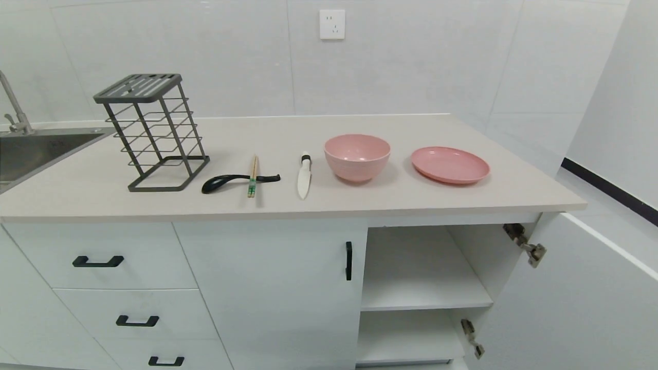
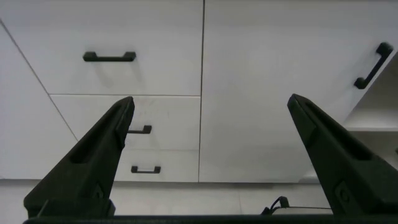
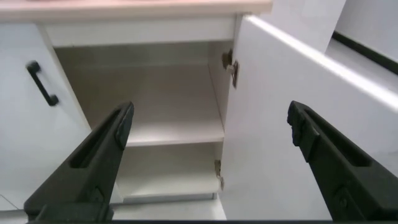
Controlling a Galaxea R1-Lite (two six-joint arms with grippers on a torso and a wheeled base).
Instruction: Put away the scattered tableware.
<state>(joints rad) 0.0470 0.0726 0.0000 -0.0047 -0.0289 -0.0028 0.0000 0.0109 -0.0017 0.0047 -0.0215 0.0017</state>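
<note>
On the countertop [image 1: 288, 133] lie a black spoon [image 1: 226, 181], a pair of chopsticks [image 1: 253, 176] across its handle, and a white knife [image 1: 304, 176]. A pink bowl [image 1: 357, 156] and a pink plate [image 1: 450, 164] stand to their right. A dark wire rack [image 1: 152, 131] stands at the left. My left gripper [image 2: 210, 106] is open, low in front of the white drawers [image 2: 124, 74]. My right gripper [image 3: 210, 111] is open, facing the open cabinet's shelf [image 3: 168, 130], with nothing between its fingers.
A sink [image 1: 36, 146] with a tap [image 1: 14, 110] is set into the counter at far left. The cabinet door [image 1: 591, 293] stands swung open at the right, showing two bare shelves [image 1: 421, 288]. A closed door with a black handle [image 1: 348, 260] is beside it.
</note>
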